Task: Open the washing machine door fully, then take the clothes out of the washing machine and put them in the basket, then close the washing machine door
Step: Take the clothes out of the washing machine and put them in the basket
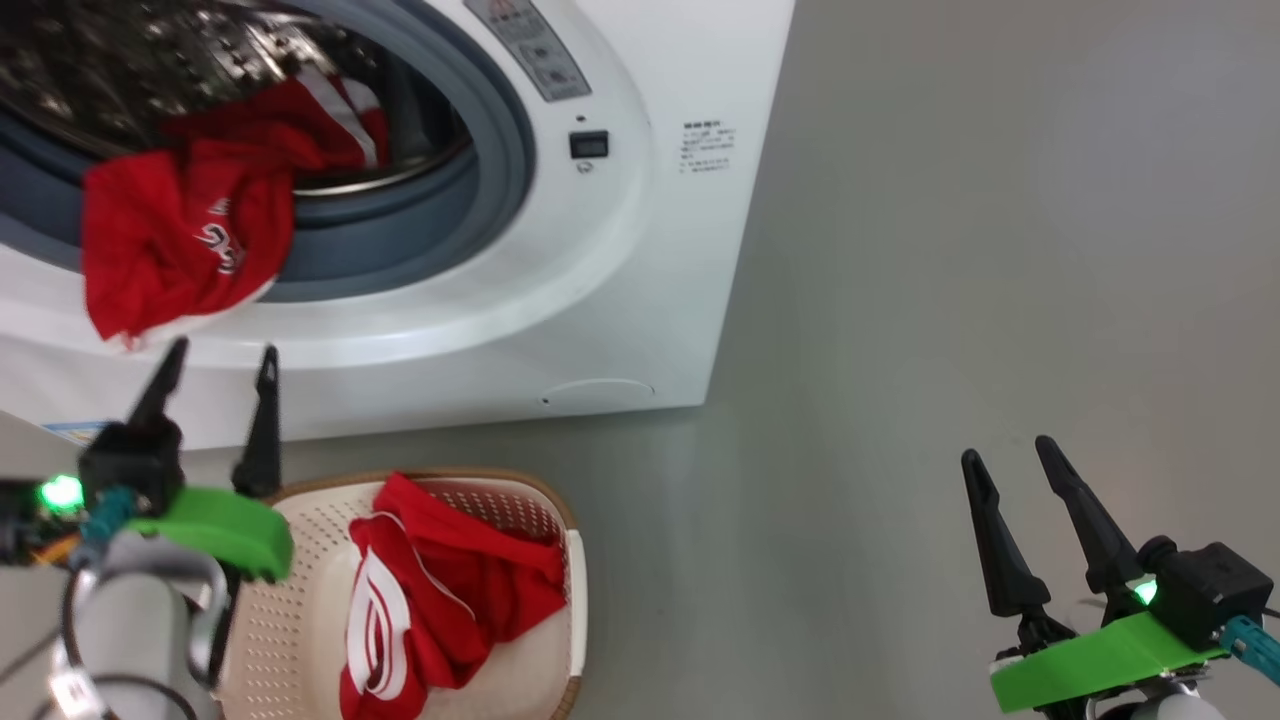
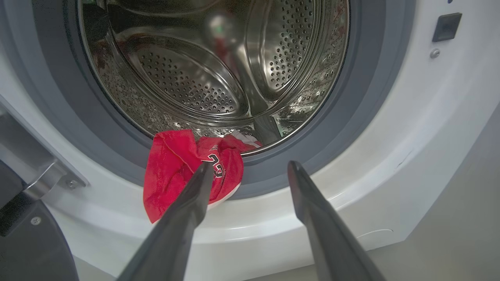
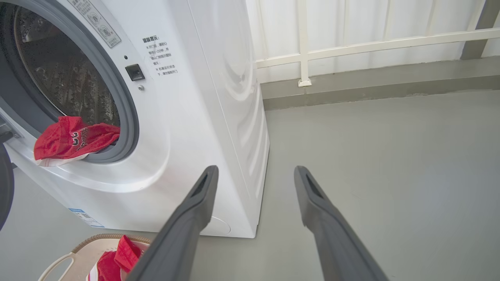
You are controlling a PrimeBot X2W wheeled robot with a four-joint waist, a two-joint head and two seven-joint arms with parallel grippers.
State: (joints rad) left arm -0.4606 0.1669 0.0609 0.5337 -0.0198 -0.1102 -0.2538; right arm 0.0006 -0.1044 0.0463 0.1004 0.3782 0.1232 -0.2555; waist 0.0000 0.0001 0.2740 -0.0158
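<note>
- Floor (image 1: 950,250): plain grey, smooth, bare to the right of the washer (image 1: 620,250).
- Room: a white railing (image 3: 351,43) above a grey curb (image 3: 371,86) runs along the floor's far edge.
- Washer stands on the floor, door (image 2: 27,253) swung open at its left, steel drum (image 2: 195,78) exposed.
- Clothes (image 1: 170,240): one red piece hangs over the gasket (image 1: 500,150) at the drum's lower rim; a second piece (image 1: 440,600) lies in the basket (image 1: 575,560).
- Basket is on the floor just before the washer's front.
- Left gripper (image 1: 223,350): spread, empty, tips just below the hanging piece.
- Right gripper (image 1: 1006,448): spread, empty, over bare floor, well apart from the washer.
</note>
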